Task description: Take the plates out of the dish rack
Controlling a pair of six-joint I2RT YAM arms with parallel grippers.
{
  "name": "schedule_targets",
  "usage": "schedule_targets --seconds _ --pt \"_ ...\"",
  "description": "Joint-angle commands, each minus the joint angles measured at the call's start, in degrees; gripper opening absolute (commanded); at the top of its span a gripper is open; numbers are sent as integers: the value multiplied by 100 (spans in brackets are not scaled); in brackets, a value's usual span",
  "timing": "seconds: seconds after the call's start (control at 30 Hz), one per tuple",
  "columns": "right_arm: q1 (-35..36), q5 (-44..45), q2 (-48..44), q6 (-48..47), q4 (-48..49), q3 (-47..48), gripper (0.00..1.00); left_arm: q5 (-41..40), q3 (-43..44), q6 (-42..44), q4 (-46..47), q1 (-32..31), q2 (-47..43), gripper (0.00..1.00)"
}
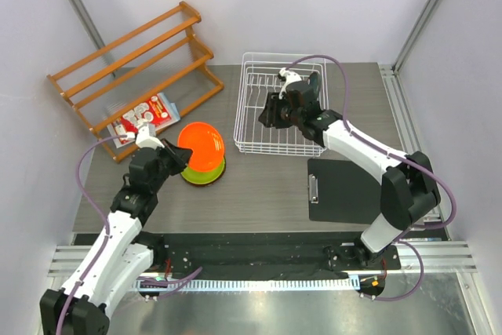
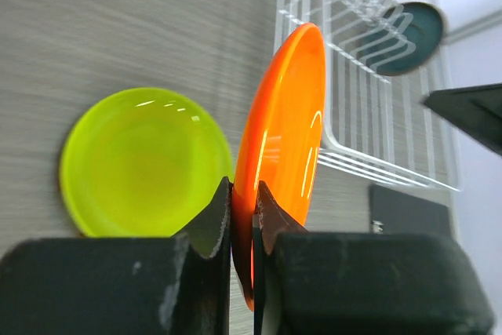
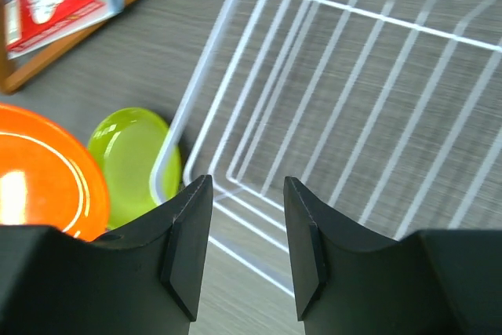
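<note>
Left end effector [image 2: 243,191] clamps orange plate [image 2: 286,115] at its rim; right end effector [image 3: 247,194] stands open. Rigid, glossy, probably slippery.

Left hand [image 2: 241,194]: fingers pinched on the orange plate [image 2: 284,127], arm reaching forward.
Right hand [image 3: 248,202]: fingers parted, arm extended.

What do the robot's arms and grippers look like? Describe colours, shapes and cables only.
The left arm and right arm have white tubular links with black joints. A loose lilac cable runs along each: the left cable and the right cable. The left gripper and right gripper are black, with blocky bodies and two wedge-shaped fingers. The left's show pale scuffs.
</note>
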Motion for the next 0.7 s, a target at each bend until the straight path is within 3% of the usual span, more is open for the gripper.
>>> schedule_targets --seconds 0.0,0.43,0.63,0.67 --pt "-170 376 -345 -357 -198 306 47 -705 -68 28 -406 18 103 0" --pt "-1321 930 -328 -779 -620 834 47 -785 -525 -272 51 18 894 3" --pt "-1506 1211 -30 -902 -770 1220 51 -881 -613 -281 60 18 833 53" --pt "-1506 1281 154 -929 -796 1299 51 -908 -595 -263 16 18 816 58"
